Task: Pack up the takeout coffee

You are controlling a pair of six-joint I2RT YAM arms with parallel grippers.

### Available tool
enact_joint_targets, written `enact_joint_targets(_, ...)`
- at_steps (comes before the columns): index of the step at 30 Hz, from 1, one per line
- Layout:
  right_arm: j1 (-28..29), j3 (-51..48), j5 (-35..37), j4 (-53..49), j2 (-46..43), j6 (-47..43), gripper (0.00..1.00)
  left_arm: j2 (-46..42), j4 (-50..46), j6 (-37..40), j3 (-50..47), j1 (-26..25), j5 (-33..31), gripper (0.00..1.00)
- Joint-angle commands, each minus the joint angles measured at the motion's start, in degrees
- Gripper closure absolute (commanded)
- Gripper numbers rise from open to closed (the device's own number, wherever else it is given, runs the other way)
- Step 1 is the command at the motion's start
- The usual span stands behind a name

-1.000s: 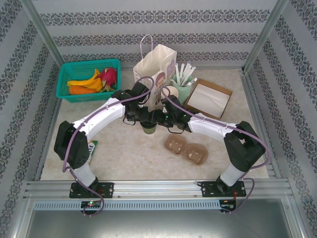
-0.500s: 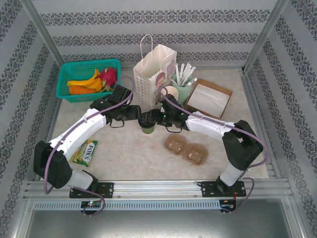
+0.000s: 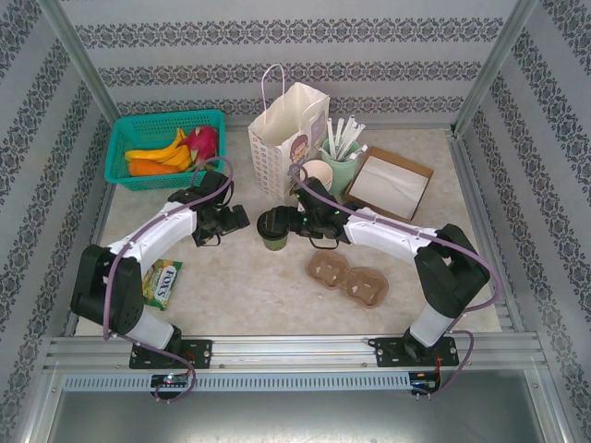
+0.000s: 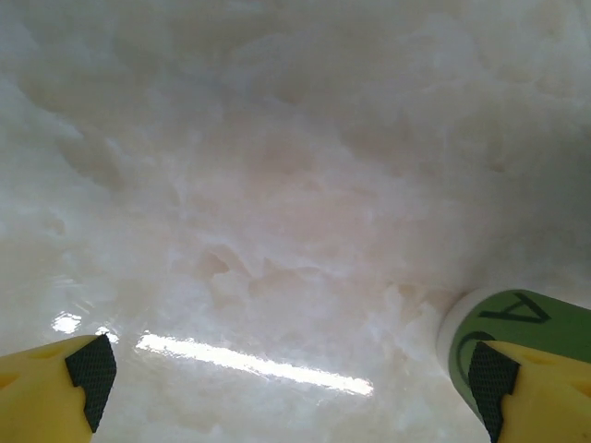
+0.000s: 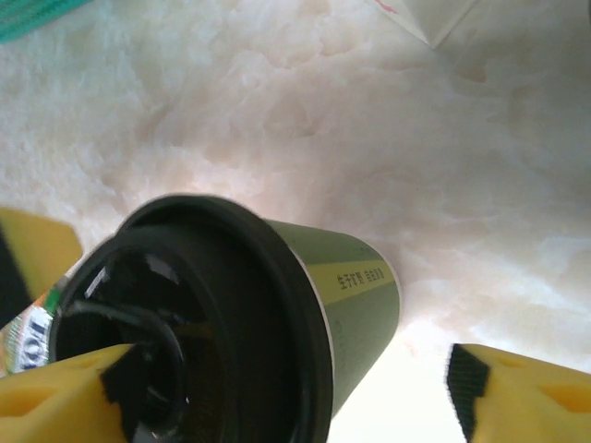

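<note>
The takeout coffee, a green paper cup with a black lid, stands upright on the table in front of the paper bag. My right gripper is open around it from the right. In the right wrist view the cup sits between the open fingers, its lid against the left pad and clear of the right one. My right gripper does not press on it. My left gripper hangs open a little left of the cup, over bare table.
A teal basket of fruit stands at the back left. Beside the bag are a green cup of straws and a brown box of napkins. A cardboard cup carrier lies front right, a green snack packet front left.
My left gripper has let go at the cup, opened and drawn back to the left. The right gripper's jaws have spread wider around the cup, which stays in place.
</note>
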Motion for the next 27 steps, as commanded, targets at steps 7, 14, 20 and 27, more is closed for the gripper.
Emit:
enact_joint_targets(7, 2.9, 1.5, 4.0, 1.3, -2.0, -4.1, 0.02, 3.6, 4.2, -2.6, -0.7, 0.2, 3.8, 0.0)
enact_joint_targets(14, 4.0, -0.3, 11.3, 2.3, -5.0, -3.1, 0.02, 3.2, 3.6, -2.5, -0.9, 0.2, 3.7, 0.0)
enact_joint_targets(20, 4.7, -0.5, 6.2, 4.4, -5.4, -6.7, 0.02, 3.2, 3.1, -2.3, -1.0, 0.2, 3.7, 0.0)
enact_joint_targets(27, 6.1, 2.0, 7.6, 1.9, -1.7, -8.1, 0.02, 3.2, 2.5, -2.0, -0.7, 0.2, 3.7, 0.0)
